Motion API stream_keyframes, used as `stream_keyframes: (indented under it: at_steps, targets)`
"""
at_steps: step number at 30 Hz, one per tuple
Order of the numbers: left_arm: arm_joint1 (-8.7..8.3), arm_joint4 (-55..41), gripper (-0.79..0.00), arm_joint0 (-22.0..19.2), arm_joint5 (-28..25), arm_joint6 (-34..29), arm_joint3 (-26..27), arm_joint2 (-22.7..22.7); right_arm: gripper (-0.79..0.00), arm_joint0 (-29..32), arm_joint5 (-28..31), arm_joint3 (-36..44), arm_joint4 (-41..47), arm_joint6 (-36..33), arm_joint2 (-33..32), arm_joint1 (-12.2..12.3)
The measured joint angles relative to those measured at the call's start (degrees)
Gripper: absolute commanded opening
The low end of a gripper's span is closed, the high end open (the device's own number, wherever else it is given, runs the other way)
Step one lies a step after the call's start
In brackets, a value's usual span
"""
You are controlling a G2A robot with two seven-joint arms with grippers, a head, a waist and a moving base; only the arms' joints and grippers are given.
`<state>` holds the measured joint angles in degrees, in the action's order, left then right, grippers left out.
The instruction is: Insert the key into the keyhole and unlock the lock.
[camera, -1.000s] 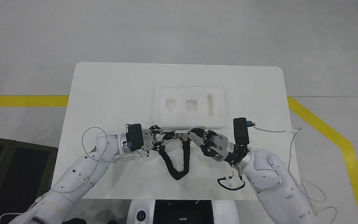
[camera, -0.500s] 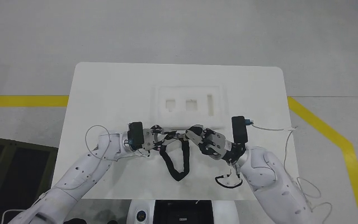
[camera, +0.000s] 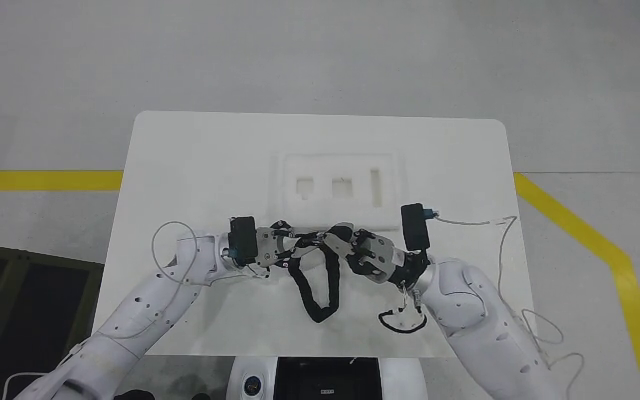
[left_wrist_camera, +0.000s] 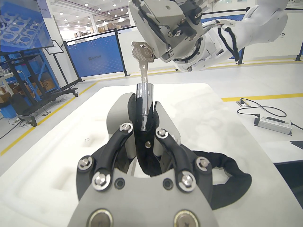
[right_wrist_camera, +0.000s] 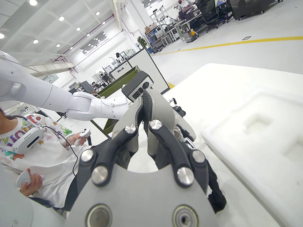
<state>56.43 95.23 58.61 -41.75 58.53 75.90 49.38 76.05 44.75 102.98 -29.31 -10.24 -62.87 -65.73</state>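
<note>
Top view: white table (camera: 200, 150), yellow floor line (camera: 60, 180).

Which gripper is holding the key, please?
Neither gripper, the key is standing in the lock; the left gripper is shut on the lock instead.

A: Key?
B: Silver key (left_wrist_camera: 142, 54). I see its blade in line with the lock (left_wrist_camera: 144, 105), tip inside the keyhole. Depth, can't tell.
A: Lock?
B: Chrome cylinder, black sleeved cable (camera: 315, 290) trailing off it in a loop.
</note>
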Motion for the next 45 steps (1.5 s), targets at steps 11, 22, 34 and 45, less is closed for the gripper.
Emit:
stream_keyframes:
  at_steps: [11,22,34,45]
  targets:
    - [0.10,0.3,-0.785,0.3,0.1,0.4,-0.5,0.1,-0.785,1.6,1.2,2.5,-0.2,1.1,-3.6,0.5]
    - [-0.08,0.9,-0.785,0.8,0.3,1.0,0.0,1.0,-0.785,-0.4,1.0,0.2,1.0,0.4,-1.6,0.1]
    - [0.00,1.0,-0.785,0.9,0.6,1.1,0.4,1.3,-0.785,-1.2,1.6,-1.2,2.2,-0.6,-0.1,-0.2]
    - [0.12,1.4,-0.785,0.9,0.6,1.0,0.7,1.3,-0.785,-1.9,1.8,-1.1,2.6,-0.8,-0.1,-0.3]
